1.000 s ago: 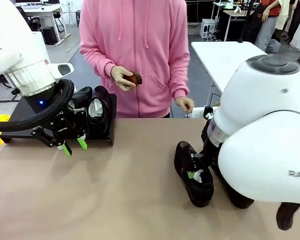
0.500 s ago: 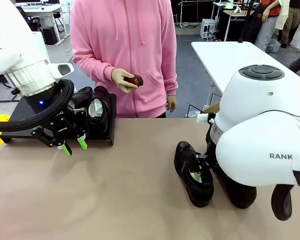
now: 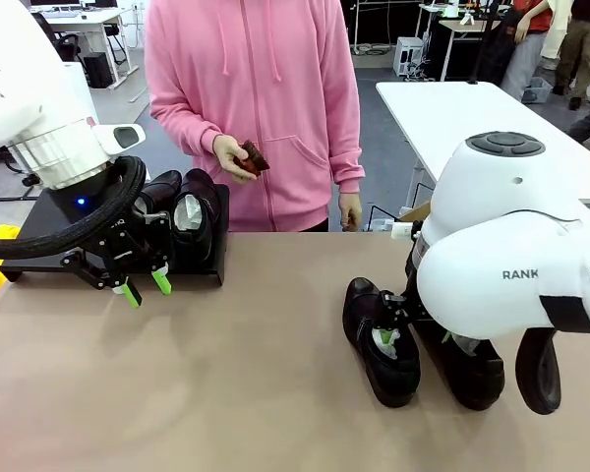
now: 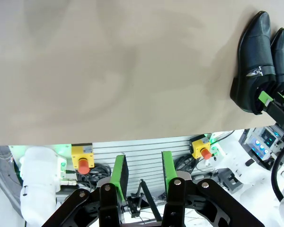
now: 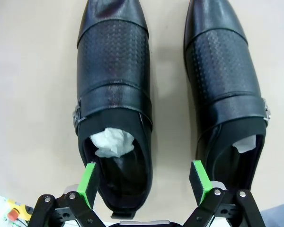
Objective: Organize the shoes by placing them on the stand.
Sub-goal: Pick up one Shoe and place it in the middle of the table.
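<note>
Tan table point(image 3: 226, 393) carries a stiff, likely slippery dress shoe point(image 5: 113, 71), best pinched at its heel wall by the spread right claw point(image 5: 144, 177); left claw point(image 3: 143, 287) half-spread, empty.

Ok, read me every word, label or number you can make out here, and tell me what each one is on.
"RANK": on the white shell of the right arm; the rest of the word curves out of sight.
"OT": farther along the same shell, cut off by the picture's edge.
Left arm: a small grey mark, no letters readable.
Shoes: no print to read.
</note>
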Motion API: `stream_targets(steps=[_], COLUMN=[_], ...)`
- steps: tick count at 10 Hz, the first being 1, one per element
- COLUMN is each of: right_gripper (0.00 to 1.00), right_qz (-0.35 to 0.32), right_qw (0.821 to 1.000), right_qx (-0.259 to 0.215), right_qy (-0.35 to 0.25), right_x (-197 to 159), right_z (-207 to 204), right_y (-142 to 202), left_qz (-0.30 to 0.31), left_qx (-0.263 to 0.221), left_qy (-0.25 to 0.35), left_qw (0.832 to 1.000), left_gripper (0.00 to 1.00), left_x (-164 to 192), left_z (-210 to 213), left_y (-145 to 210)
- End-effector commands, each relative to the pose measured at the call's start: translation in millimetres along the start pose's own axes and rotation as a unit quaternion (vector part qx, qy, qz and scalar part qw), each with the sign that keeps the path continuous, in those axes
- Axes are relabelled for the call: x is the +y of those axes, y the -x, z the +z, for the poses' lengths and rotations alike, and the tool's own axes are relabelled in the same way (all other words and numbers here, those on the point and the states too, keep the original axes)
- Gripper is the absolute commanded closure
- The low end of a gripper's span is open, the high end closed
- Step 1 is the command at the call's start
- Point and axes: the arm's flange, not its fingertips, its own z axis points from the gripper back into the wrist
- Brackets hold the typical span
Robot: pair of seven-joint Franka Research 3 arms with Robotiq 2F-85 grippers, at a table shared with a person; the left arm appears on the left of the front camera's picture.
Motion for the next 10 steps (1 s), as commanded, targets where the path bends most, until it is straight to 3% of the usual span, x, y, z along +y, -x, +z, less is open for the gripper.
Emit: stream_targets(steps=[1, 2, 3, 10], right_gripper=[0.0, 0.07, 0.24, 0.24], right_qz=[-0.017, -0.024, -0.029, -0.052], right_qw=[1.0, 0.999, 0.999, 0.998], right_qx=[-0.018, -0.03, -0.037, -0.023], right_qy=[0.01, 0.009, 0.009, 0.002], right_x=[7.0, 6.0, 5.0, 6.6], right_z=[-4.6, -5.2, -5.7, -27.4], right_y=[-11.2, -12.2, -12.1, -10.6], left_qz=[0.002, 0.002, 0.002, 0.002], left_qx=[-0.006, -0.006, -0.006, -0.006], left_qy=[0.005, 0.005, 0.005, 0.005], left_qw=[1.0, 1.0, 1.0, 1.0], left_gripper=[0.59, 0.59, 0.59, 0.59], left_x=[0.9, 0.9, 0.9, 0.9], left_z=[-0.6, -0.6, -0.6, -0.6], left_y=[2.5, 2.5, 2.5, 2.5])
